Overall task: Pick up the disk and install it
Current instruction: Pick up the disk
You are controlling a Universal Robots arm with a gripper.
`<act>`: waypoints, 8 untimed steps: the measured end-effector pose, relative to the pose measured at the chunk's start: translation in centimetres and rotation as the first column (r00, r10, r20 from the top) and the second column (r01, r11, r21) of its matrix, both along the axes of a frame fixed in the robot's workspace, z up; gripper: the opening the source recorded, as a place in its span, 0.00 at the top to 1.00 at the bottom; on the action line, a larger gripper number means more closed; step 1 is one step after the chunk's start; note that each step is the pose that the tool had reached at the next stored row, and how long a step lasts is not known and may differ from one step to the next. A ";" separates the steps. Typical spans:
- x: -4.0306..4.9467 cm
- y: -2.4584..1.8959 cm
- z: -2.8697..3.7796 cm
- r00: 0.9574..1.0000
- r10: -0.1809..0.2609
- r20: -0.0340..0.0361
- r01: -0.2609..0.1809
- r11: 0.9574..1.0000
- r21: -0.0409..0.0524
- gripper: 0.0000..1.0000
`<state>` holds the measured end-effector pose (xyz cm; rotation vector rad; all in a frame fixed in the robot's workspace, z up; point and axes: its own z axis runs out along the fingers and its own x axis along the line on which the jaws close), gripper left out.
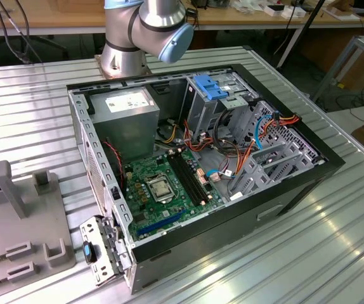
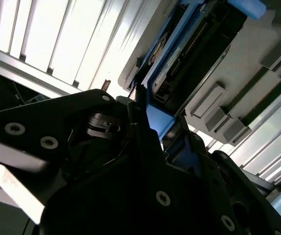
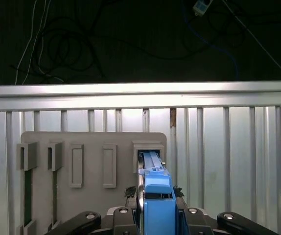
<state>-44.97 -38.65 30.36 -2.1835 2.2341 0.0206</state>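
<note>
The open computer case (image 1: 233, 218) is free from above, but orange and red cables (image 1: 236, 158) cross the gap between motherboard (image 1: 147, 202) and drive cage (image 1: 217, 104). The arm (image 1: 147, 28) stands just behind. On the desk (image 1: 296, 266), the holder's (image 3: 89, 139) slot walls hug the disk (image 3: 157, 193).

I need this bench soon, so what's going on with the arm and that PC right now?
The robot's claw sits around the flat dark grey hard drive with blue plastic rails, standing on edge in a slot of the grey holder plate. It has most likely gripped it already. The open black computer case lies on the ribbed metal table.
</note>
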 end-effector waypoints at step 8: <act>0.00 0.00 0.60 1.000 0.000 0.000 0.000 1.000 0.000 0.63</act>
